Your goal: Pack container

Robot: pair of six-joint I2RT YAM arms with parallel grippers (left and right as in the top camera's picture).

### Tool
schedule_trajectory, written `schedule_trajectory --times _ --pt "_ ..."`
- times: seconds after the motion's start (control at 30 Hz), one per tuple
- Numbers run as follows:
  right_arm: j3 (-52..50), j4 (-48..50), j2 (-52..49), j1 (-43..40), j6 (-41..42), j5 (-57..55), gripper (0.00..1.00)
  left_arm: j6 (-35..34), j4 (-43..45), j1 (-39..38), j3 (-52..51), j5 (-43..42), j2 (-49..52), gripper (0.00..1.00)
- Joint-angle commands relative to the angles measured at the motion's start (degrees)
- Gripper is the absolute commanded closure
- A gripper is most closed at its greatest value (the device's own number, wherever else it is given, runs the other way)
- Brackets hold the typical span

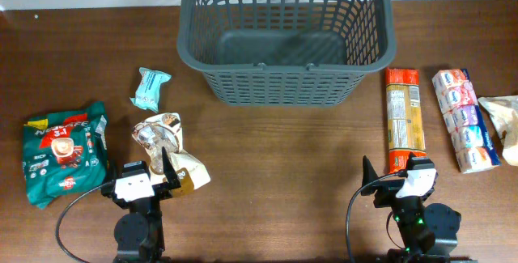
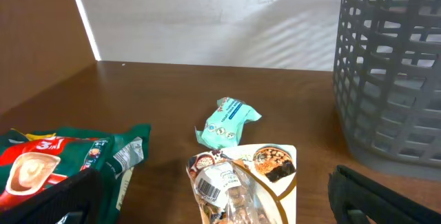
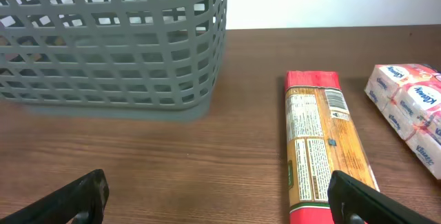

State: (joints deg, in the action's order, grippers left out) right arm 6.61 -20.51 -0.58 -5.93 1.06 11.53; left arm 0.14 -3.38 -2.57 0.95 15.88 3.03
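The dark grey lattice basket [image 1: 286, 35] stands empty at the back middle; it also shows in the left wrist view [image 2: 393, 72] and the right wrist view [image 3: 114, 41]. My left gripper [image 2: 220, 207] is open, raised at the front left, with a white and gold snack packet [image 1: 170, 154] between its fingers' line [image 2: 241, 182]. My right gripper [image 3: 220, 203] is open at the front right, empty, its right finger beside a long red and orange packet [image 3: 320, 148] [image 1: 403, 119].
A small teal packet [image 1: 150, 87] [image 2: 227, 123] lies behind the snack packet. A green and red coffee bag [image 1: 65, 151] [image 2: 62, 158] lies at the far left. A tissue multipack [image 1: 464, 119] [image 3: 410, 110] and a beige bag [image 1: 506, 125] lie far right.
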Motion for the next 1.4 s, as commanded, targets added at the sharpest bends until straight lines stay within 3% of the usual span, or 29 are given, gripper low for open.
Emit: schedule_trajectory --times 0.0,1.37 --pt "-0.39 -0.02 0.39 0.42 0.09 0.31 0.01 -0.15 0.11 -0.33 -0.42 -0.20 -0.52 0.01" --pt "-0.39 -0.02 0.39 0.42 0.09 0.31 0.01 -0.17 0.13 -0.33 -0.42 -1.27 -0.52 0.01"
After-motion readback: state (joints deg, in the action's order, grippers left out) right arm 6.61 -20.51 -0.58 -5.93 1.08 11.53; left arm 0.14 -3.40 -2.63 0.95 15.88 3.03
